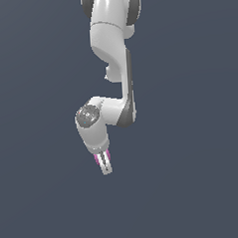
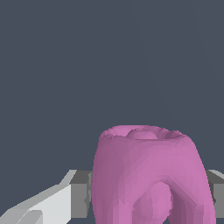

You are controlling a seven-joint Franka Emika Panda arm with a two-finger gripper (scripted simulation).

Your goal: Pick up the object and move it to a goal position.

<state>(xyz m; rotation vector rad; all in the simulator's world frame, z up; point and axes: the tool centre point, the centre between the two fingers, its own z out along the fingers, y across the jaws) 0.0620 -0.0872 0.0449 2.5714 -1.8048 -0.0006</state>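
Gripper (image 1: 105, 164) clenched on the pink object (image 2: 148, 175) — seated between both pads. Judged light, rigid, smooth-lobed; a grip across its flanks looks sound — rotation possible.

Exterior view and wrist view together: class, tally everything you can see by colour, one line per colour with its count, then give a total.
Pink: 1, the object, held between the fingers.
White and grey: 1, the arm with its gripper.
Total: 2
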